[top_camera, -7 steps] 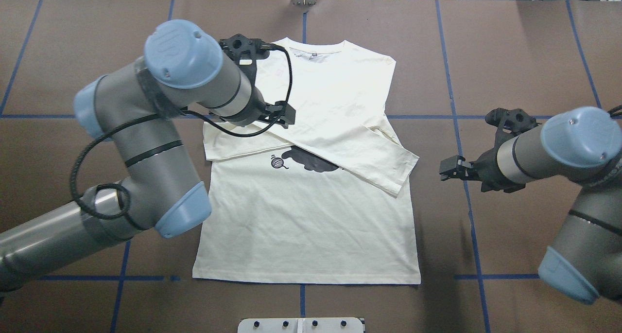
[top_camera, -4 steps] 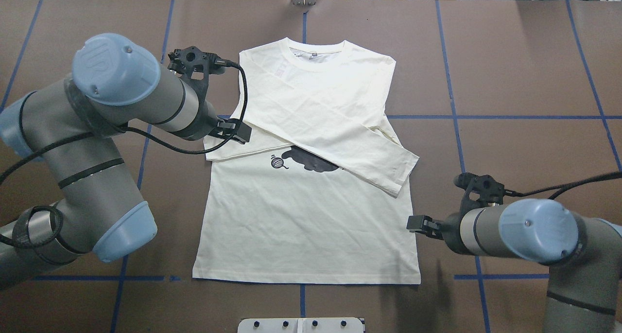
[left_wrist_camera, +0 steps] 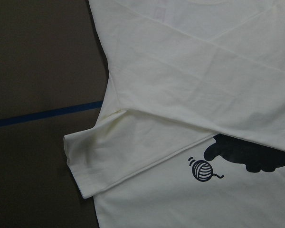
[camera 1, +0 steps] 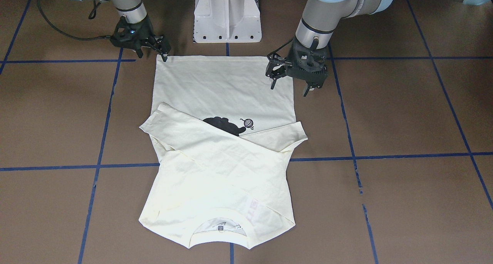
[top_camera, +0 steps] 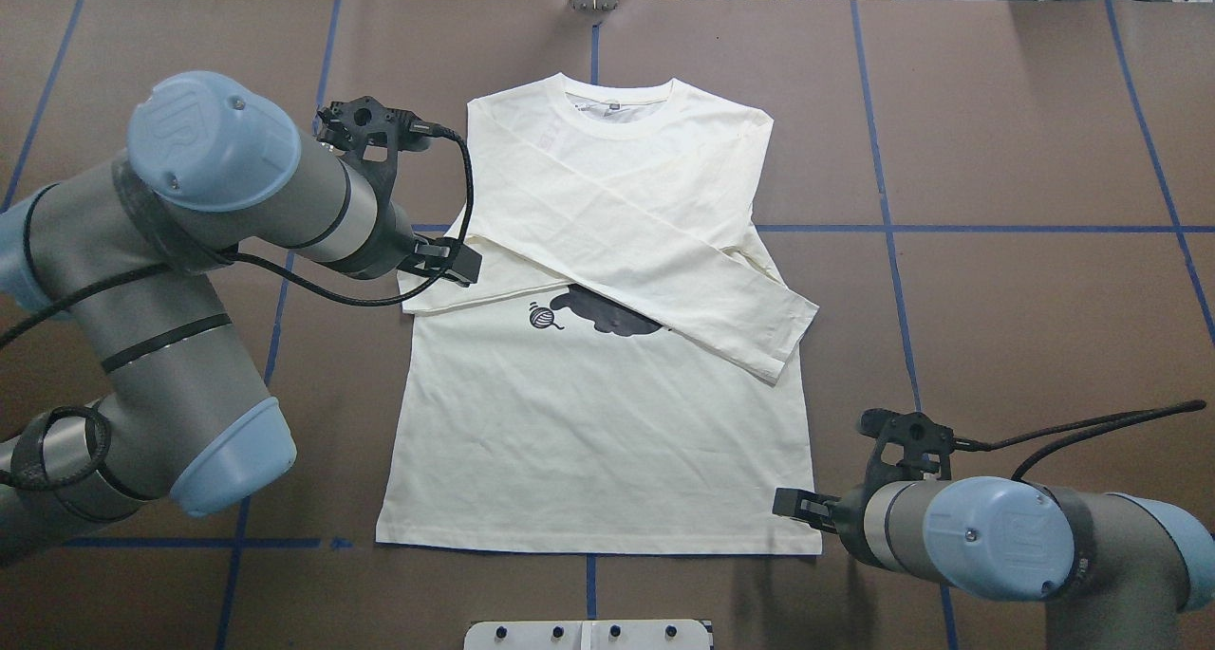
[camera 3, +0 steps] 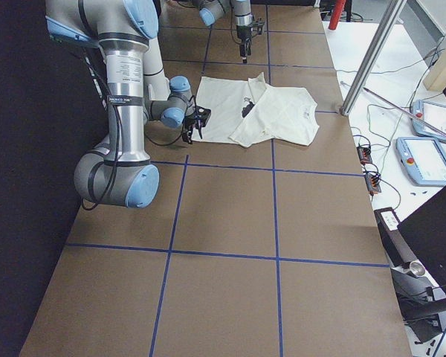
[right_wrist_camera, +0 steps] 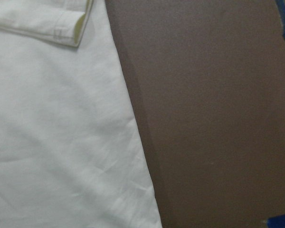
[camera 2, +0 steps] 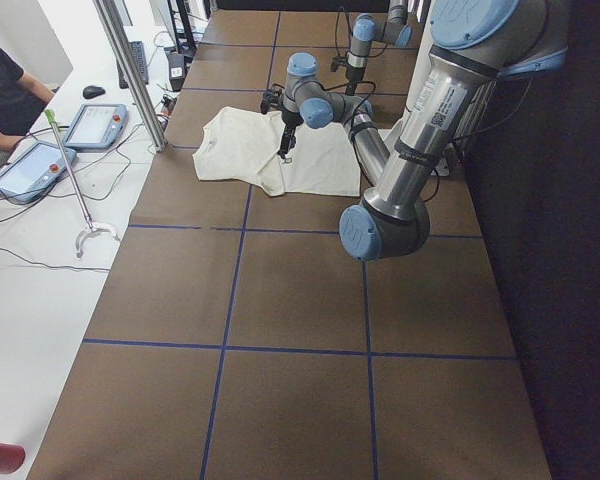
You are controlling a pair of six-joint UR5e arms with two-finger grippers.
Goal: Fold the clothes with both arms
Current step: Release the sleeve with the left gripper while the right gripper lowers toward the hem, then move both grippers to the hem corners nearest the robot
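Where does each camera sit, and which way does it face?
Front-facing: across the table, facing the robot, steeply down; pedestal at top, left arm on its right.
Overhead: above the robot's pedestal, forward and down on the T-shirt; both arms.
Exterior left: table's end, left arm nearest.
Exterior right: opposite end, right arm nearest.
Left wrist: down on a cuff and yarn-ball print; no gripper.
Right wrist: down on the T-shirt's edge; no gripper.
Overhead and left wrist share that print.
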